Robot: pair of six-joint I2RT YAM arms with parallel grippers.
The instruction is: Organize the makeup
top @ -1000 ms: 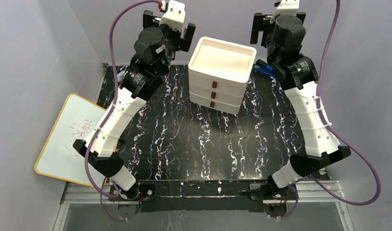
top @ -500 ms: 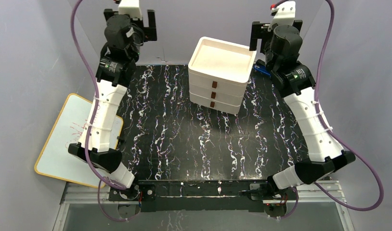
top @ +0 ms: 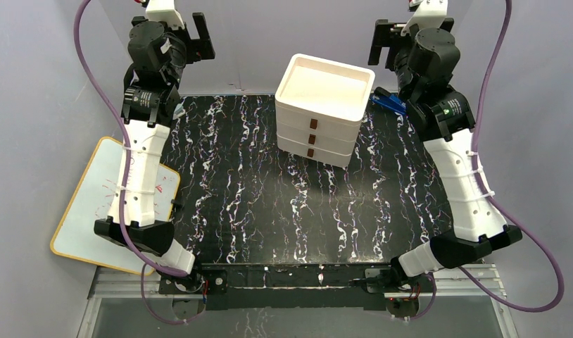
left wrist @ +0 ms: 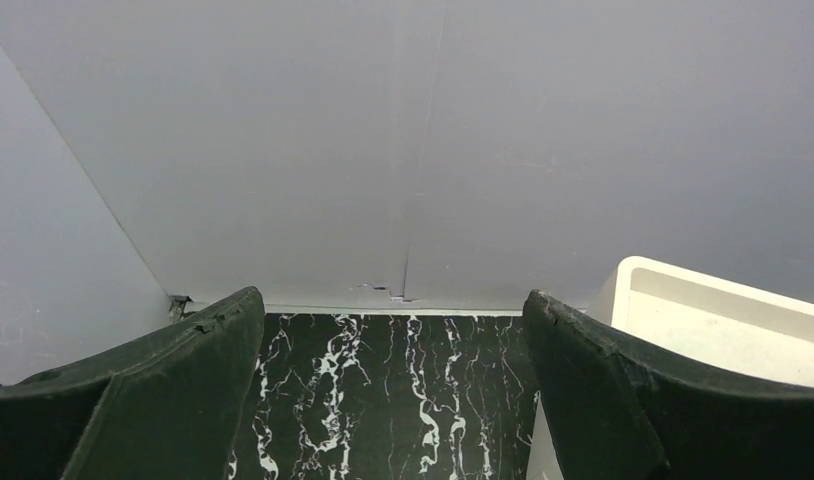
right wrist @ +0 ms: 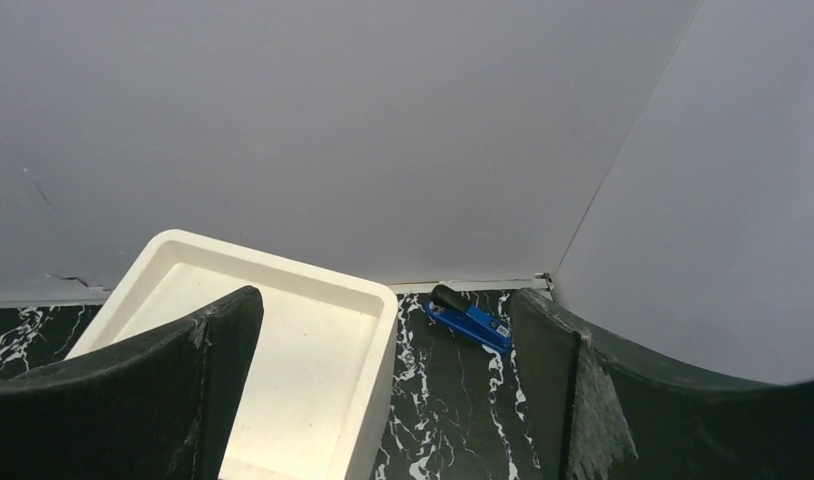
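Note:
No makeup item shows in any view; the discs, tube, pencils and flat piece are out of sight. My left gripper [top: 177,32] is open and empty, held high near the back wall at the far left, left of the white three-drawer box [top: 324,84]. Its wrist view shows both fingers wide apart over bare marbled table [left wrist: 393,400]. My right gripper [top: 410,32] is open and empty, high at the back right, just right of the box. Its wrist view [right wrist: 383,400] looks down on the box's empty top tray [right wrist: 283,330]. All three drawers are shut.
A small blue stapler-like object [top: 388,103] lies at the back right corner right of the box, also in the right wrist view [right wrist: 470,322]. A whiteboard with a yellow rim [top: 93,204] lies off the table's left edge. Grey walls close in the back and sides.
My left arm has swung left, away from the box, to the back left corner. My right gripper has lifted and shifted slightly right. Both stay open.

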